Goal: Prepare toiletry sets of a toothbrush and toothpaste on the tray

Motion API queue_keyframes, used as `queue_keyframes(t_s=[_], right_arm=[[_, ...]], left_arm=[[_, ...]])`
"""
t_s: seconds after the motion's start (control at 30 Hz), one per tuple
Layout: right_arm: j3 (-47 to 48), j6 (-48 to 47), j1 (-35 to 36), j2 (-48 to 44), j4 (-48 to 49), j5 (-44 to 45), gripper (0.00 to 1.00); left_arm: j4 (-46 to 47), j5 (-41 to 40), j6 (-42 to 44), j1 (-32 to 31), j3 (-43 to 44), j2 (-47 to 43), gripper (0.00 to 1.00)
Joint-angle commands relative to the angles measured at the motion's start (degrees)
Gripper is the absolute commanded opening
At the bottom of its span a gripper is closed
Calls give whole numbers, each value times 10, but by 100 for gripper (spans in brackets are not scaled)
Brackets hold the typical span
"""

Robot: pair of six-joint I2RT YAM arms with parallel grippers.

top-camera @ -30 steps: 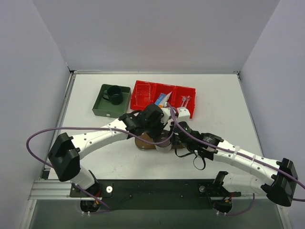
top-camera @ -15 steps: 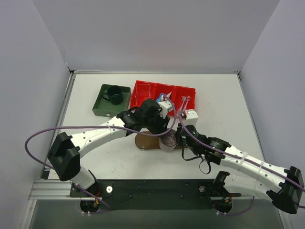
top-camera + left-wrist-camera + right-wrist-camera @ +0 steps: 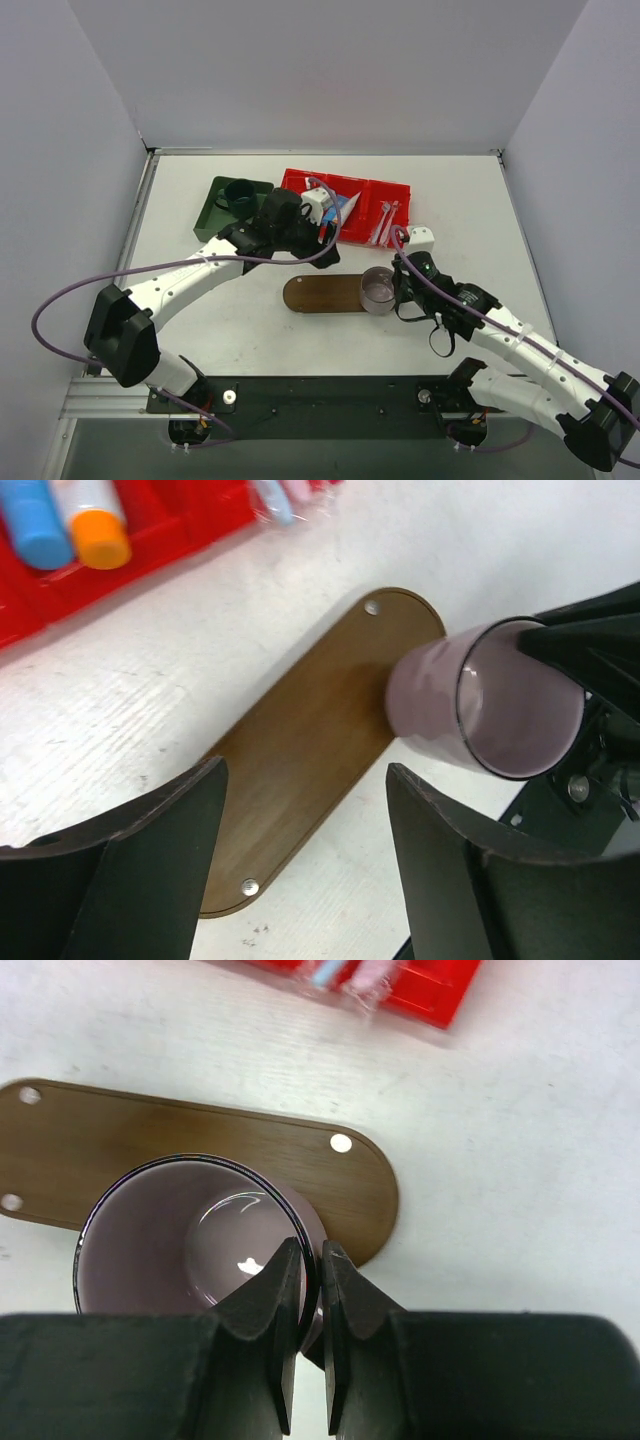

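Beyond the tray (image 3: 320, 293) and off to its left sits the green square box (image 3: 212, 222), with the dark green mug (image 3: 241, 195) standing upright inside it. The left gripper (image 3: 305, 770) hangs above the table on the tray's far left side; its two fingers (image 3: 150, 870) stand wide apart with nothing between them, and its wrist camera looks down on the tray's bare brown wood. Straight beyond the tray lies the red three-compartment bin (image 3: 390, 190). Toothpaste tubes (image 3: 345, 205) are in its middle section, where the left wrist view shows a blue cap and an orange cap, and wrapped toothbrushes (image 3: 385, 215) are in the section toward the tray's right. None of these lie on the tray. The translucent pink mug (image 3: 378, 290) is upright at the tray's right end, its mouth open upward and nothing inside; whether its base rests fully on the wood cannot be told. The right gripper (image 3: 305, 1260) reaches in from the tray's right and is clamped on the mug's wall, one finger inside the rim and the other outside
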Motion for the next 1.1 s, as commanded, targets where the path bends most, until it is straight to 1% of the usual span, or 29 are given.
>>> queue_keyframes(t_s=[0.0, 0.03, 0.17, 0.37, 0.57, 0.83, 0.97, 1.07], right_arm=[[8, -49, -24, -5, -17, -16, 0], [10, -56, -33, 2, -20, -25, 0], [18, -88, -57, 13, -24, -48, 0], [16, -125, -110, 29, -8, -107, 0], [2, -140, -136, 37, 31, -145, 0], [-17, -153, -140, 37, 83, -152, 0], [-33, -164, -140, 36, 103, -141, 0], [-40, -171, -140, 34, 120, -130, 0]], left_arm=[[18, 12, -4, 30, -3, -43, 77], [18, 10, -1, 38, -6, -51, 79], [19, 3, 4, 49, -14, -67, 81], [21, 3, 8, 53, -17, -71, 82], [21, 6, 7, 53, -18, -67, 82], [18, -9, 14, 53, -19, -71, 82], [17, -40, 21, 53, -20, -83, 82], [19, -49, 25, 53, -27, -95, 82]])
